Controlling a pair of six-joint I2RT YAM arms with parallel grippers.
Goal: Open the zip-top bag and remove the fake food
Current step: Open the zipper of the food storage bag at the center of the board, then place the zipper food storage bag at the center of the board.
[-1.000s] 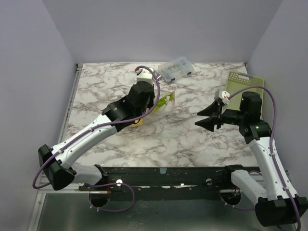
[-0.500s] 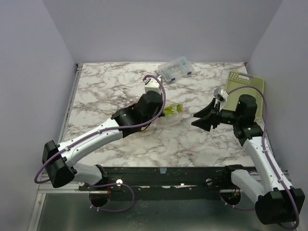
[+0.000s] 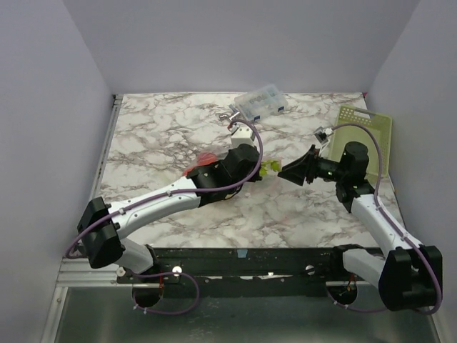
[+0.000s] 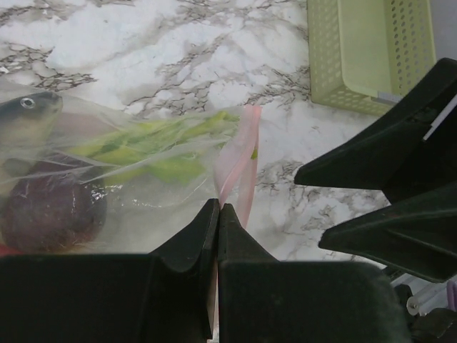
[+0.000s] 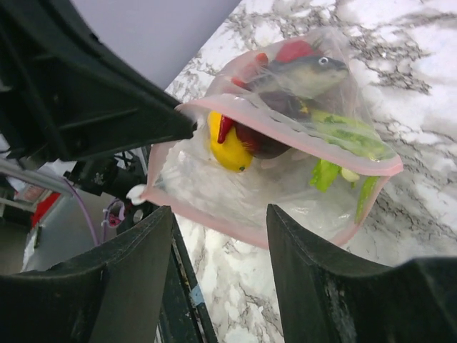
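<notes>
The zip-top bag (image 3: 268, 168) hangs at mid-table, held up by my left gripper (image 3: 258, 170). In the left wrist view the left gripper (image 4: 218, 207) is shut on the pink zipper strip (image 4: 240, 161). A green stalk (image 4: 157, 143) and a dark purple piece (image 4: 46, 214) show inside the bag. In the right wrist view the bag's mouth (image 5: 235, 186) gapes, its two pink lips apart. A yellow lemon (image 5: 230, 146), a red piece (image 5: 294, 50) and a green stalk (image 5: 343, 153) lie inside. My right gripper (image 5: 220, 214) is open, and the near lip lies at its fingertips. It also shows in the top view (image 3: 284, 171).
A light green basket (image 3: 365, 132) sits at the right edge of the table and shows in the left wrist view (image 4: 371, 50). A small clear plastic box with blue latches (image 3: 260, 102) lies at the back. Grey walls enclose the marble table on three sides.
My left arm has carried the bag right and toward the middle of the table. My right gripper has moved left to meet the bag's mouth.
</notes>
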